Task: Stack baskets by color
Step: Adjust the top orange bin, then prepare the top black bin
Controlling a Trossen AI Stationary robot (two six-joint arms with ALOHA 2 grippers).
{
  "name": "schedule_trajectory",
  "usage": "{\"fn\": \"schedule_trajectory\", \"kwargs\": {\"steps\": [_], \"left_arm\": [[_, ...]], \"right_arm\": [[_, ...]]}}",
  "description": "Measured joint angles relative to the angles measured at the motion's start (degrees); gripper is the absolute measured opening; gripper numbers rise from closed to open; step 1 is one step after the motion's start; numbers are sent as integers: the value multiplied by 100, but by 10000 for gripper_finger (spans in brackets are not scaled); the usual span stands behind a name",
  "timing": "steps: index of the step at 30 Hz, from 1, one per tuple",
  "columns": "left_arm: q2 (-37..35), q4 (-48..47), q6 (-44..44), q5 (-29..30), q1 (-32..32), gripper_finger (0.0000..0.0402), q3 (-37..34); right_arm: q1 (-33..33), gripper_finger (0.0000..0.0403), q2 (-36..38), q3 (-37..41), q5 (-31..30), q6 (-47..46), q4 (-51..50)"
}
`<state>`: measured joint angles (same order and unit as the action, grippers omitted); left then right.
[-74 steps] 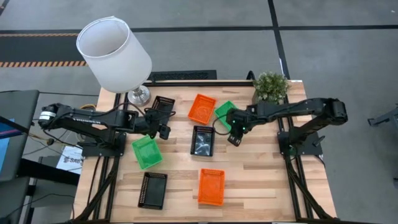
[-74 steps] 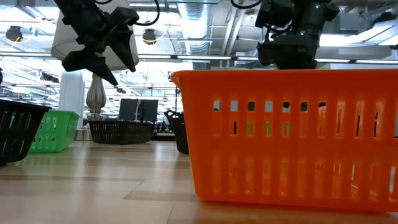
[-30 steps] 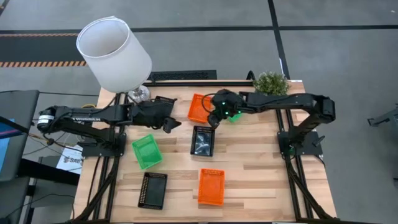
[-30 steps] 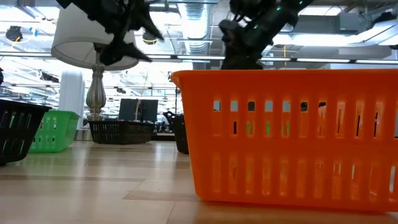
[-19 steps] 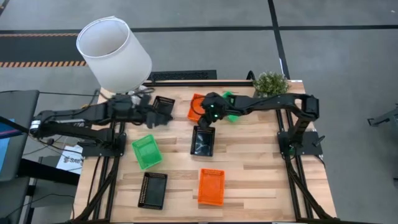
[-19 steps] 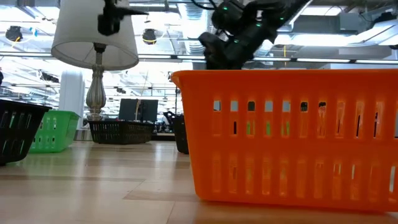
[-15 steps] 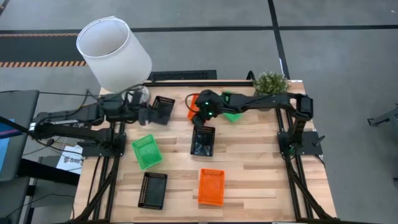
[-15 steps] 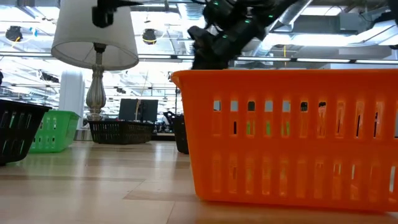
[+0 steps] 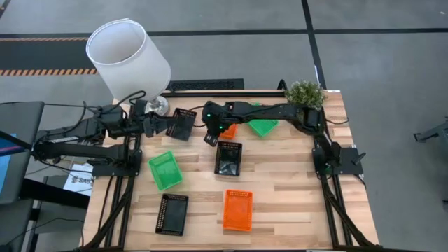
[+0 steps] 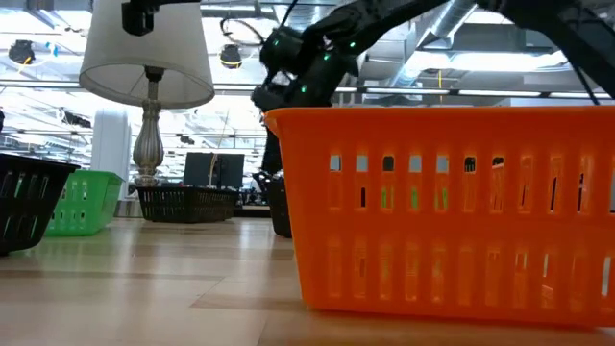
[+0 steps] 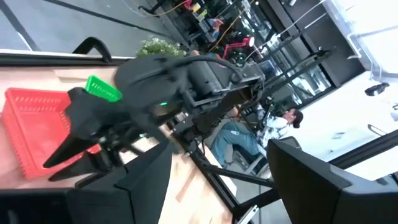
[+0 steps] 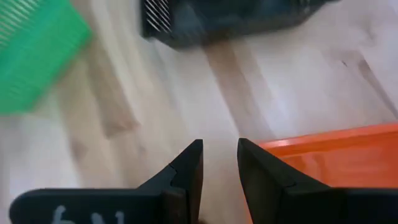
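Between the right gripper's slightly parted, empty fingers lies bare surface; an orange basket sits just beside them, a black basket and a green basket ahead. Just before the left gripper's spread fingers is another black basket.

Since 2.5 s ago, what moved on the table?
The right gripper swung from beside the green basket across the back orange basket toward the table's middle, fingers apart and empty. The left gripper pulled back toward the lamp, near the back black basket. The back green basket shifted a little back and to the right; the other baskets stayed put.
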<state>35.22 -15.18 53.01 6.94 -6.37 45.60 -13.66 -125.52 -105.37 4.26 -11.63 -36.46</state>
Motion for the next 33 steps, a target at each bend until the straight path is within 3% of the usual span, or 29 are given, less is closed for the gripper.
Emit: {"fn": "schedule_trajectory", "kwargs": {"steps": [10, 15, 24, 27, 33], "left_arm": [[2, -289, -26, -2, 0, 251, 0], [2, -408, -28, -32, 0, 251, 0], [-240, -395, -32, -37, 0, 251, -2], [-371, -447, -30, -22, 0, 251, -2], [-564, -604, -30, 7, 0, 251, -2]], "right_arm": [[-197, 120, -318, -319, -1293, 311, -1397], [-286, 120, 31, -316, -1337, 152, -1395], [136, 120, 433, -325, -1159, 142, 587], [226, 120, 199, -342, -1067, 143, 1413], [282, 120, -213, -327, -911, 162, 2107]]}}
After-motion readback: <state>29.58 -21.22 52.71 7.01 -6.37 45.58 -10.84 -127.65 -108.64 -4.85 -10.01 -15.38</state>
